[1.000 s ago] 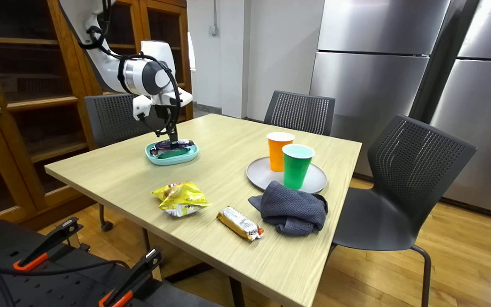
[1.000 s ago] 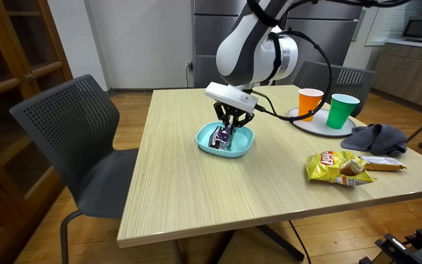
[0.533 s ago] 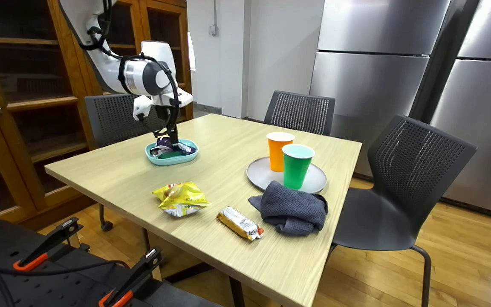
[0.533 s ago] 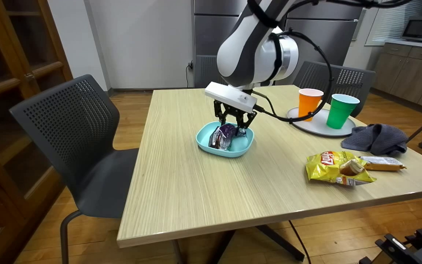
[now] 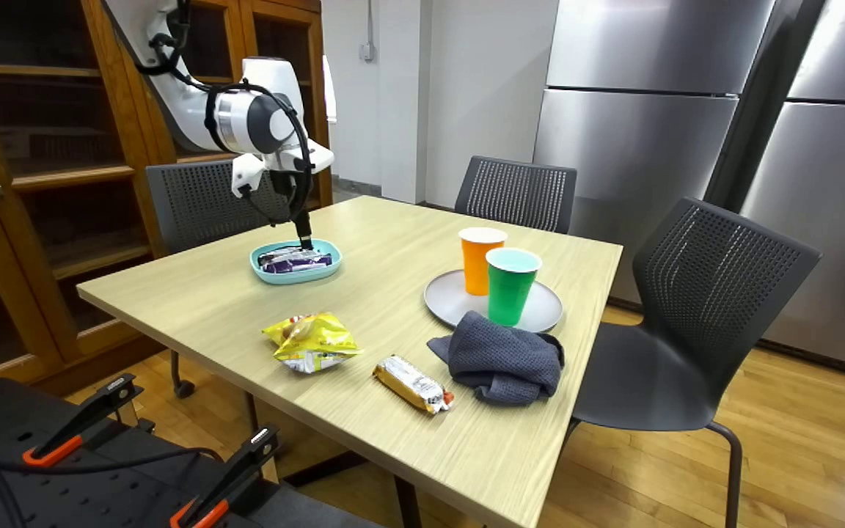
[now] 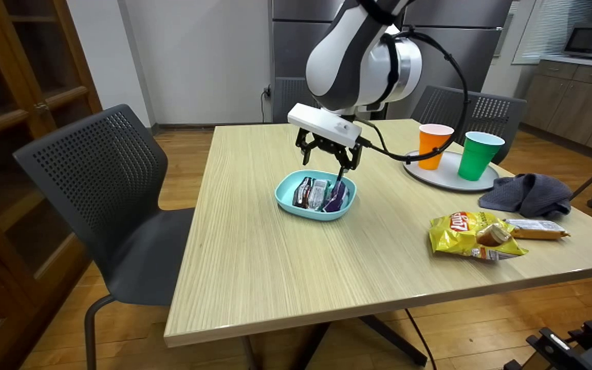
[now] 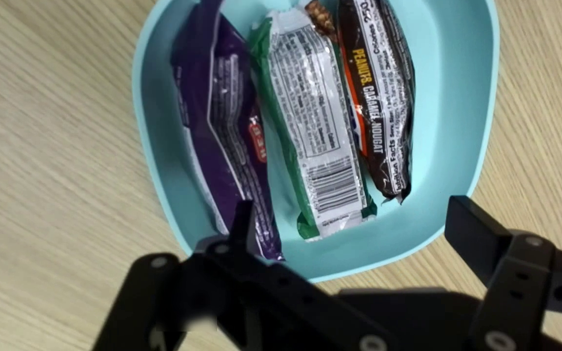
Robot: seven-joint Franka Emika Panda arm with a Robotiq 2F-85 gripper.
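My gripper is open, its two black fingers wide apart with nothing gripped. It hangs over one end of an oval teal tray. Inside lie three wrapped bars side by side: a purple one, a green and white one and a dark brown one. In the wrist view the left finger overlaps the purple bar's near end; whether it touches I cannot tell. The right finger stands by the tray's rim. In an exterior view a fingertip reaches down near the purple bar.
On the wooden table are a yellow chip bag, a gold-wrapped bar and a dark grey cloth. A grey plate carries an orange cup and a green cup. Chairs stand around the table.
The jaws have opened from around the purple wrapper, and that bar now lies along one side of the tray, beside the others. The gripper has risen slightly.
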